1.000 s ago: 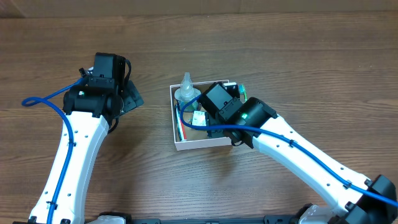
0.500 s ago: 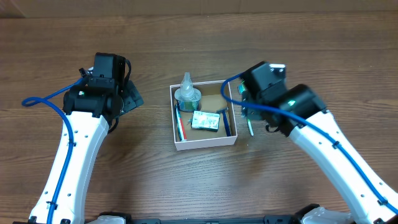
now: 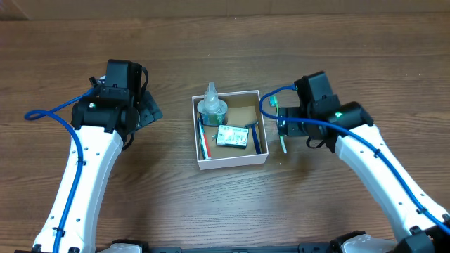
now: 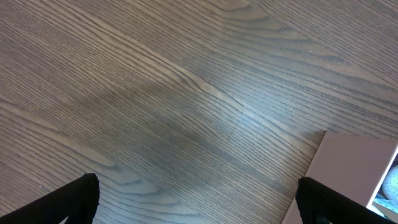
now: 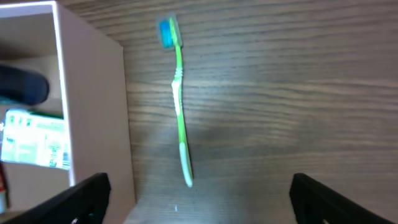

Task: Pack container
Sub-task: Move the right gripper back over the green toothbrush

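Observation:
The container (image 3: 231, 161), a shallow square box with white walls and a brown inside, sits at the table's middle. It holds a clear bottle with green liquid (image 3: 211, 107), a small white-and-green packet (image 3: 233, 136), a red toothbrush (image 3: 204, 144) and a dark blue item (image 3: 255, 138). A green toothbrush (image 5: 180, 102) lies on the wood just right of the container wall (image 5: 93, 106). My right gripper (image 5: 199, 198) is open and empty above it. My left gripper (image 4: 199, 202) is open and empty over bare wood left of the container (image 4: 351, 162).
The wooden table (image 3: 225, 211) runs to all sides of the box. Blue cables loop beside both arms (image 3: 63, 119).
My right arm has drawn back out of the container to its right side, and now hovers over the green toothbrush. The left arm has not moved.

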